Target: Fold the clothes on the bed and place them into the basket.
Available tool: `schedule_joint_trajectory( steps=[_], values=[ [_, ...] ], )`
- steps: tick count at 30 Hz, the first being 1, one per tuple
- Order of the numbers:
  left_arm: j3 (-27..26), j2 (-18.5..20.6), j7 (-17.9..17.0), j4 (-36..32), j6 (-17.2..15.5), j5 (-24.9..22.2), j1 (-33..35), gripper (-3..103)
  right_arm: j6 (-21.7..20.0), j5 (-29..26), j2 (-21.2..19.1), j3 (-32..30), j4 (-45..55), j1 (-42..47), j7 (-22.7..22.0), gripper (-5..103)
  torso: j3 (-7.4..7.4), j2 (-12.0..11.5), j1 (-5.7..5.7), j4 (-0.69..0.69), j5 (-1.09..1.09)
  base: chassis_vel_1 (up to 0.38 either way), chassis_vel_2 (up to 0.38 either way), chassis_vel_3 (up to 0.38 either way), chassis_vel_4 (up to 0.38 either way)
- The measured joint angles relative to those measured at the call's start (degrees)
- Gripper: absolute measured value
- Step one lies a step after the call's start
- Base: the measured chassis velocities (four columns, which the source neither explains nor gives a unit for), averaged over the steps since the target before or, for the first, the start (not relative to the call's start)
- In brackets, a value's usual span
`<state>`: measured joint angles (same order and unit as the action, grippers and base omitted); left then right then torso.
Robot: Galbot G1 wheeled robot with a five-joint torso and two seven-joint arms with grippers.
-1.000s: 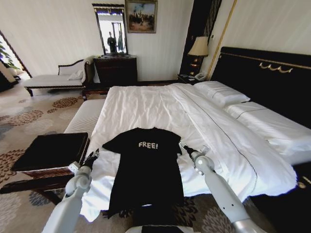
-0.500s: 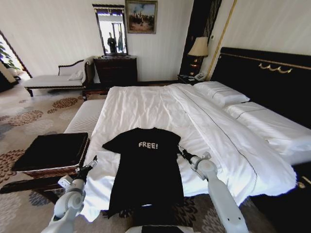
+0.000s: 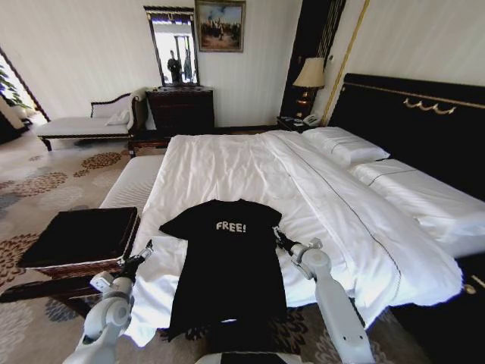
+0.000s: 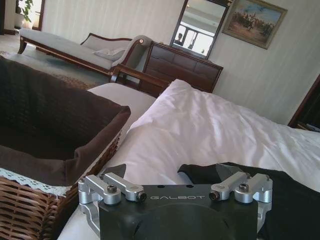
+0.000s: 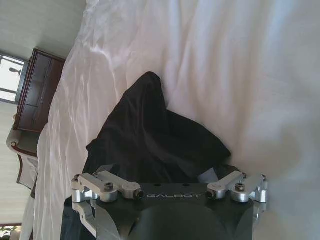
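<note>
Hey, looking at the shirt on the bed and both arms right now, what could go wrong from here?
1. The T-shirt hangs over the bed's near edge, so a tug might slide it to the floor.
2. The right pincer sits at the sleeve, where closing may also pinch the white duvet.
3. The left pincer is between the shirt and the basket and could bump its rim.

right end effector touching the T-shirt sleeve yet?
Cannot tell. In the right wrist view the right end effector sits right at the T-shirt sleeve, but neither contact nor gap is plain; the head view is no clearer.
</note>
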<state>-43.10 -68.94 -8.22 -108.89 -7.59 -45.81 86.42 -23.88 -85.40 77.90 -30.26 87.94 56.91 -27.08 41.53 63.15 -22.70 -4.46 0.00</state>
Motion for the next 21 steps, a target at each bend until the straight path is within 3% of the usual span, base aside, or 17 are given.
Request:
schedule_joint_trajectory(
  steps=[9,21],
  values=[
    [-0.3,0.8,-0.9,-1.2,-0.6,-0.2,0.2,100,0.8,0.4,2.9,-3.2,-4.4,-3.1,1.1,100,0.00,0.0,0.00,0.00,0.00,0.000,0.000,0.000,0.000],
    [-0.5,0.8,-1.5,-1.6,-0.9,-0.3,0.1,100,0.7,0.9,3.0,-4.0,-7.8,-5.5,3.2,100,0.00,0.0,0.00,0.00,0.01,0.000,0.000,0.000,0.000]
  ],
)
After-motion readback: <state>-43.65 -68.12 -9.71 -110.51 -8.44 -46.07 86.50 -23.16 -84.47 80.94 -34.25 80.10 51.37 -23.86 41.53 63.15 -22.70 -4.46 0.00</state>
